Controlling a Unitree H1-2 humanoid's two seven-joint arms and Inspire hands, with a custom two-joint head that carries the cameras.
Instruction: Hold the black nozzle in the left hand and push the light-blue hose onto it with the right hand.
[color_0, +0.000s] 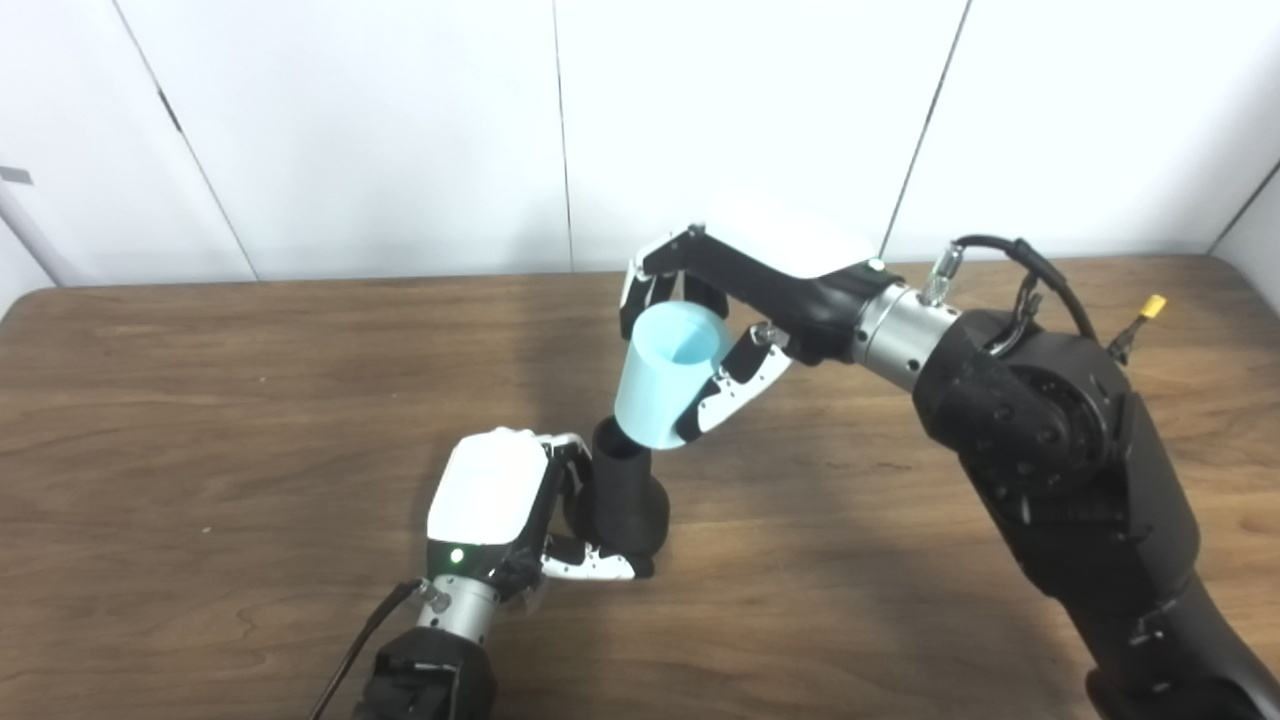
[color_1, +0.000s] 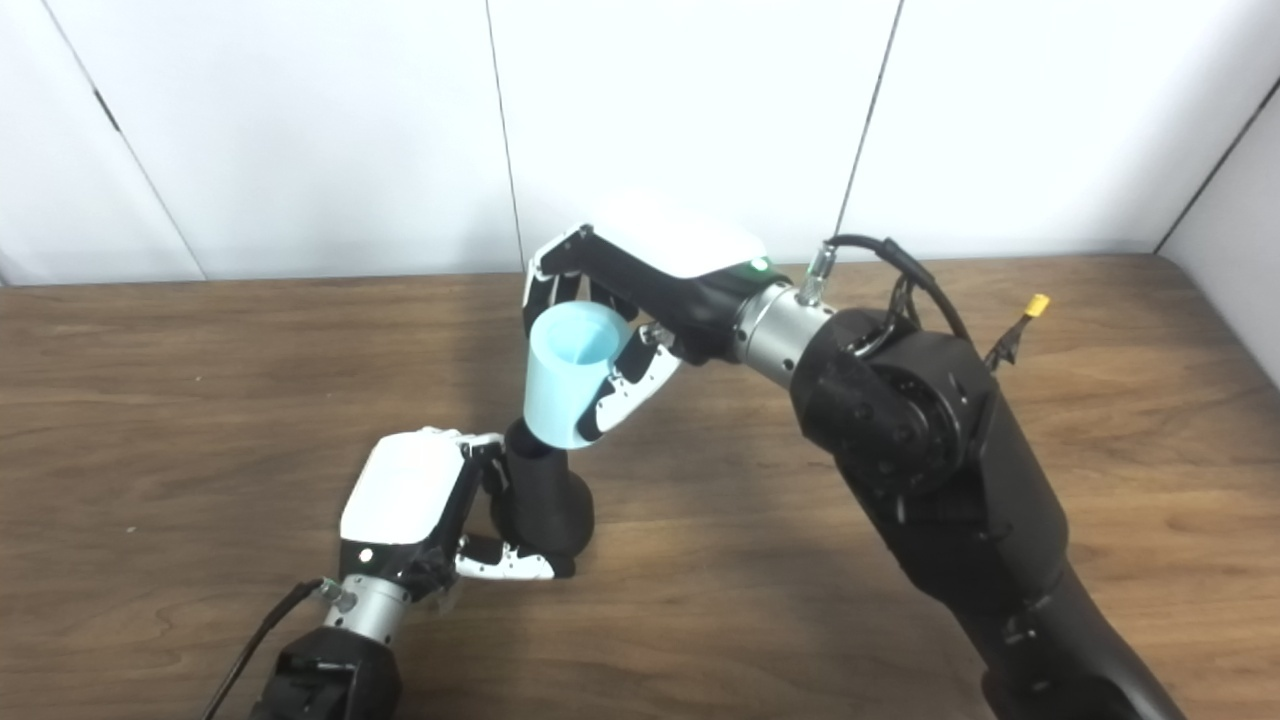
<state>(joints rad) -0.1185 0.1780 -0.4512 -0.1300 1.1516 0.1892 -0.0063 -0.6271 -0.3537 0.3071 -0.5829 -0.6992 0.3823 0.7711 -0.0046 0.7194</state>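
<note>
The black nozzle (color_0: 622, 492) stands upright on the wooden table (color_0: 200, 420), near the front middle. My left hand (color_0: 505, 505) is shut on the nozzle's lower body from the left side. The light-blue hose (color_0: 668, 375), a short tapered tube with its open end up, is tilted above the nozzle. Its lower end is just above and to the right of the nozzle's top rim. My right hand (color_0: 745, 300) is shut on the hose, with fingers behind it and the thumb on its right side. The hose has not yet slid over the nozzle's tip.
The right arm's black forearm (color_0: 1050, 450) crosses the right half of the table. A small yellow connector on a cable (color_0: 1152, 306) sticks out beside it. White wall panels stand behind the table's far edge.
</note>
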